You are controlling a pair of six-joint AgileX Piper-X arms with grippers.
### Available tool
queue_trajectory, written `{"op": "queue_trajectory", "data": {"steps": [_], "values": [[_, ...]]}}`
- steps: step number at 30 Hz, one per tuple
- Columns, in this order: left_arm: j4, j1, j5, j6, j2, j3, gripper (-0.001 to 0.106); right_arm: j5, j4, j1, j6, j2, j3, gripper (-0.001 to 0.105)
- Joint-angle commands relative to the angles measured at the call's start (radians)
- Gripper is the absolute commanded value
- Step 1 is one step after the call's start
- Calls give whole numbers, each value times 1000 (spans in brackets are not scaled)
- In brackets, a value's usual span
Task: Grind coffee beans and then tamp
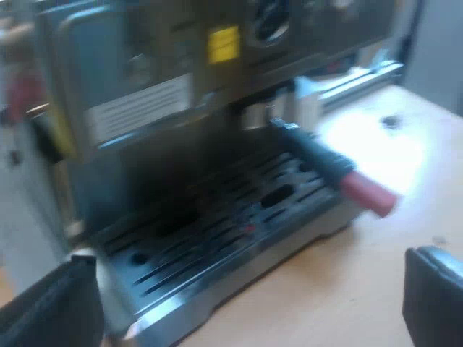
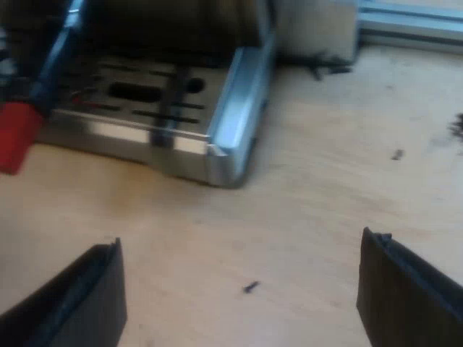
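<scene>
Hanging wide open and empty, my left pincer (image 1: 249,260) faces the espresso machine (image 1: 145,108), with the holder (image 1: 318,155) locked in its front, ahead. My right pincer (image 2: 239,242), open, empty too, is over the bench (image 2: 325,166) near the holder's red end (image 2: 14,137).

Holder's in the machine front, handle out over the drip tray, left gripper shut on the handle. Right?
No. The left gripper is open and empty, its fingers apart from the holder's handle, as the left wrist view shows. The holder does sit in the espresso machine's front, handle out over the drip tray.
</scene>
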Motion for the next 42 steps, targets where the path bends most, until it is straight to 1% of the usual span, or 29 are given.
{"op": "queue_trajectory", "data": {"steps": [1, 3, 5, 8, 10, 12, 16, 19, 20, 21, 23, 24, 26, 28, 29, 30, 32, 36, 38, 39, 41, 42], "values": [[-36, -47, 43, -7, 21, -7, 85, -57, 7, 46, -17, 32, -25, 69], [-46, -76, 85, -1, 38, -7, 85, -79, 7, 87, -19, 56, -27, 69], [-52, -107, 150, 17, 61, -4, 85, -109, 7, 147, -39, 85, -26, 69], [-91, -142, 218, 17, 75, 24, 85, -108, -6, 226, -45, 113, -26, 69], [-120, -152, 226, 17, 76, 44, 85, -94, -13, 273, -47, 128, -26, 69], [-176, -165, 244, 17, 75, 89, 85, -58, -31, 328, -42, 142, -21, 69], [-282, -167, 252, 17, 78, 169, 85, 79, -110, 461, -8, 149, 7, 69], [-353, -167, 278, 17, 80, 232, 85, 185, -184, 549, 33, 149, 40, 69], [-369, -167, 284, 17, 82, 252, 85, 233, -222, 590, 57, 149, 62, 69], [-377, -167, 292, 17, 84, 267, 85, 258, -243, 610, 70, 149, 70, 69], [-397, -167, 302, 17, 97, 305, 85, 362, -317, 694, 122, 158, 118, 69], [-401, -167, 303, 17, 99, 311, 85, 370, -323, 708, 127, 161, 126, 69], [-422, -167, 307, 17, 123, 342, 85, 456, -406, 795, 159, 181, 174, 69], [-440, -167, 307, 17, 140, 355, 85, 524, -465, 852, 187, 207, 205, 69], [-448, -167, 307, 17, 149, 358, 85, 575, -503, 895, 212, 231, 224, 69], [-448, -167, 307, 17, 155, 358, 85, 593, -517, 916, 226, 240, 230, 69], [-464, -167, 329, 17, 175, 358, 85, 702, -590, 995, 271, 297, 264, 69], [-468, -167, 344, 17, 201, 358, 85, 838, -709, 1086, 298, 394, 297, 69], [-465, -167, 344, 17, 220, 358, 85, 890, -776, 1114, 333, 455, 307, 68], [-465, -167, 344, 17, 224, 358, 85, 898, -791, 1119, 345, 472, 308, 66], [-465, -167, 344, 17, 235, 358, 85, 932, -838, 1120, 387, 534, 308, 54], [-465, -167, 344, 17, 236, 358, 85, 940, -851, 1120, 395, 549, 308, 51]]}}
